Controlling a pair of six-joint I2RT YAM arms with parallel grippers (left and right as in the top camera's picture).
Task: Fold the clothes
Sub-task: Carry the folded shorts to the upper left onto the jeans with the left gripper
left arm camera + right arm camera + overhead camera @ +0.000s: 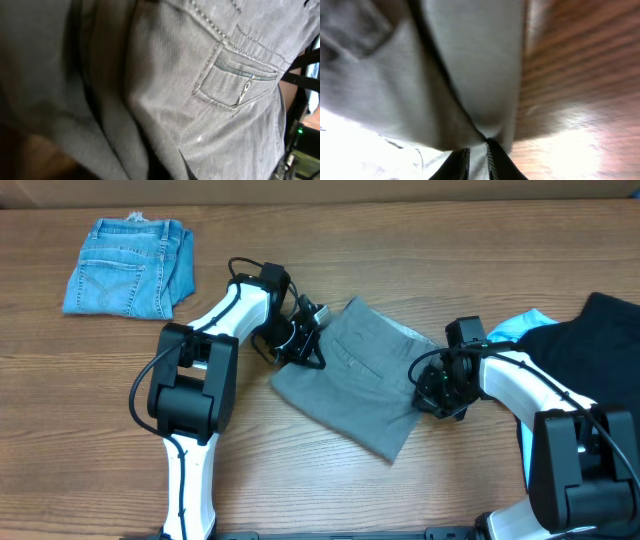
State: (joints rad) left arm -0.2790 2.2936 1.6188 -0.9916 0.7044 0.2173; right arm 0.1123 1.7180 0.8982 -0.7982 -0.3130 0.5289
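A small pair of blue denim shorts (128, 268) lay folded near the far left corner of the wooden tabletop (400, 240). One back pocket faced up, with paler, worn patches across the cloth. The tabletop's brown grain ran from left to right in the overhead view.
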